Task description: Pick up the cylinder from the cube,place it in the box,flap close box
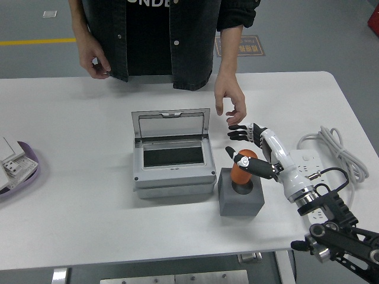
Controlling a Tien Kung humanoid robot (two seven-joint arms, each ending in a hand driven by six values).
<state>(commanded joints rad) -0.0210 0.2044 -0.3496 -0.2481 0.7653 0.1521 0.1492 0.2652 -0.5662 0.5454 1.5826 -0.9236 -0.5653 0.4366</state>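
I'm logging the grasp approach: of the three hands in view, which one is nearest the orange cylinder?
The robot's right hand, black-fingered, its thumb at the orange cylinder on the grey cube. The person's two bare hands stay farther back.

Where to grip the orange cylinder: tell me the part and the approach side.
Grip the orange cylinder around its exposed upper half, probably from the right, where the right hand already is. It stands upright with its base sunk in the grey cube.

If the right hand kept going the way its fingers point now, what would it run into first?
Most likely the orange cylinder standing in the grey cube: the right hand points left with its thumb already beside the cylinder's top. The upper fingers may pass behind it toward the open box; depth is unclear.
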